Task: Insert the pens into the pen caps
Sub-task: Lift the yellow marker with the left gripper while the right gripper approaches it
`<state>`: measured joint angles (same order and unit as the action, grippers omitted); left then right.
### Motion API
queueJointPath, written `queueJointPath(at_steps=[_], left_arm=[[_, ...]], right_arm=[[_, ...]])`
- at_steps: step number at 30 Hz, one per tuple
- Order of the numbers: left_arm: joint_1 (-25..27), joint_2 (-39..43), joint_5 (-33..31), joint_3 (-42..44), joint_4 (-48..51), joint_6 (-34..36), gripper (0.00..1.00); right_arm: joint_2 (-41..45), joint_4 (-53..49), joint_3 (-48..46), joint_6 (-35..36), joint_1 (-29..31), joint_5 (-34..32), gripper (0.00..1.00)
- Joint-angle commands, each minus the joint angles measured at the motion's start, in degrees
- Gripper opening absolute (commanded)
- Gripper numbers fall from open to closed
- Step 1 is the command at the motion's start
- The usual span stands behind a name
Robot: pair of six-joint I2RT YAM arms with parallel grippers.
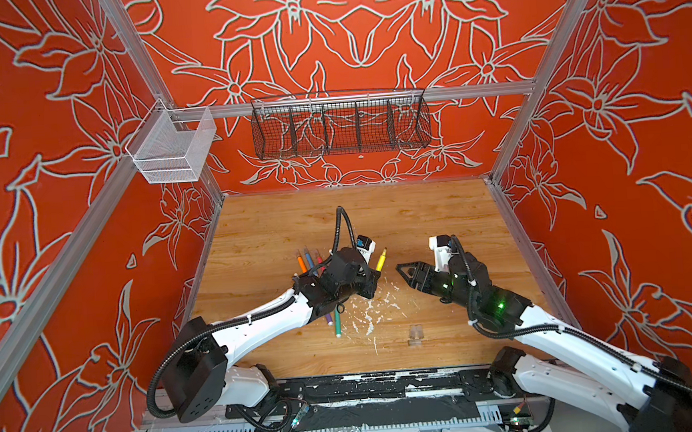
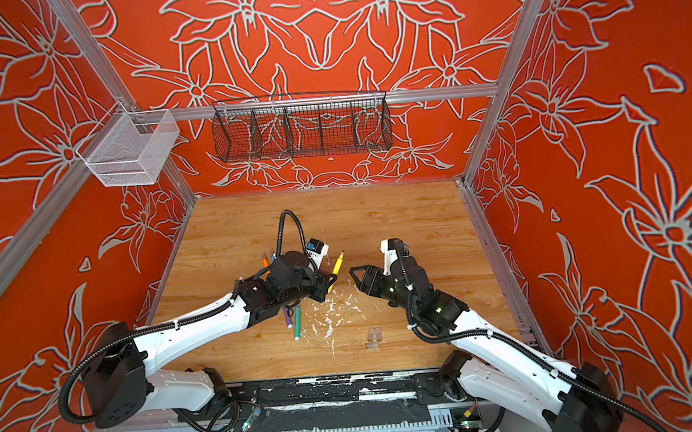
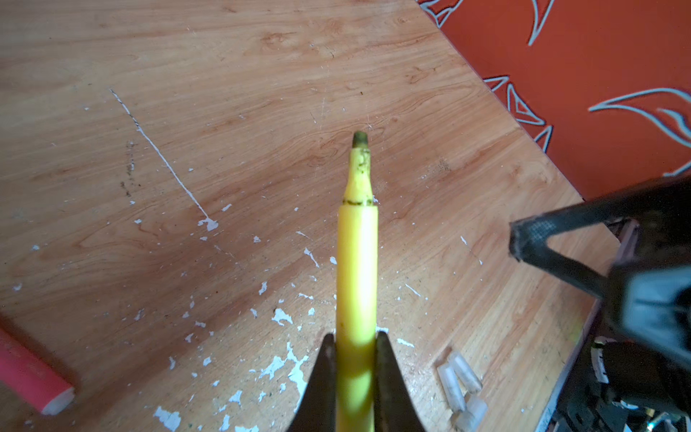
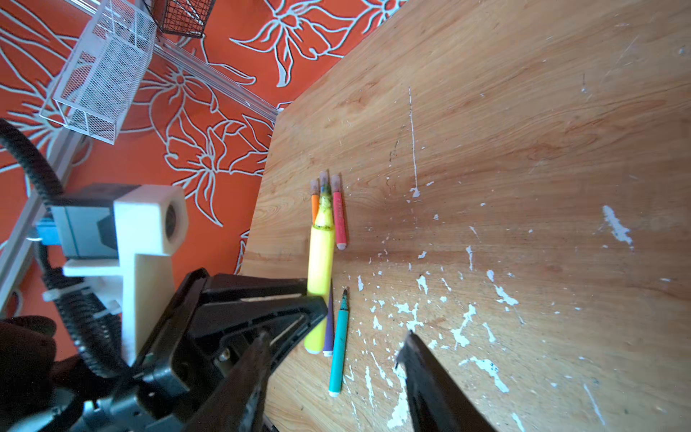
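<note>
Your left tool (image 3: 355,340) pinches the yellow pen (image 3: 357,262); your right tool (image 1: 404,275) stands spread and empty.
Nearest you, loose pen caps (image 1: 415,334) lie on the tabletop (image 1: 440,218), apart from both tools; farther, the pen's bare tip sits near the right tool.

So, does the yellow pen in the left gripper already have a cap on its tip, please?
No: the yellow pen, clamped in the left gripper, shows a bare, stained tip.

Purple pen (image 1: 328,319) mostly hid under L arm (image 1: 268,319).
</note>
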<state>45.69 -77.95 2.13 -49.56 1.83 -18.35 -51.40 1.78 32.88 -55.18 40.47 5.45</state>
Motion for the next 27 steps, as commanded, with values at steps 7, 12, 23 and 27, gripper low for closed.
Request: queueJointPath(at_steps=[7,12,23,27], left_arm=[[-0.2,3.3,6.6,2.4,-5.2,1.4,0.00],[-0.1,4.3,8.0,3.0,-5.8,1.5,0.00],[-0.1,4.2,10.5,3.3,-6.6,1.7,0.00],[-0.1,4.8,11.2,4.5,-8.1,1.7,0.13]], right_arm=[[-8.5,6.8,2.9,-4.5,1.1,-1.4,0.59],[-11.5,8.0,4.7,-5.0,1.1,-1.8,0.53],[-15.4,10.2,6.9,-6.5,2.1,-0.1,0.26],[-14.7,9.5,6.8,-7.0,2.4,-0.9,0.03]])
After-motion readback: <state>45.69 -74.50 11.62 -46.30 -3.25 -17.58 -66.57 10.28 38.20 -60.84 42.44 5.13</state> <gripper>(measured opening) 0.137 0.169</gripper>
